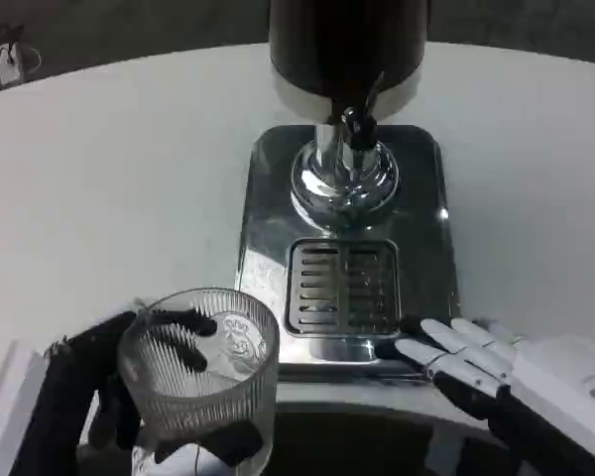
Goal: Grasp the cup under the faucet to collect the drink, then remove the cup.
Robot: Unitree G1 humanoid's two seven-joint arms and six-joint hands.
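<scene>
Fingers [183, 322] of the left hand [99, 387] are wrapped around the ribbed glass cup [200, 382], held short of the drip grille [342, 288]; filling under the faucet [357, 124] and removal remain. Right hand [476, 362] is rested open.

head view | from robot's head or chest | faces down and forward, close over round white table [129, 149] | single camera

The cup [200, 382] in the left hand [99, 382] is clear ribbed glass; beyond it, the dispenser base [426, 248] is glossy polished metal.
</scene>
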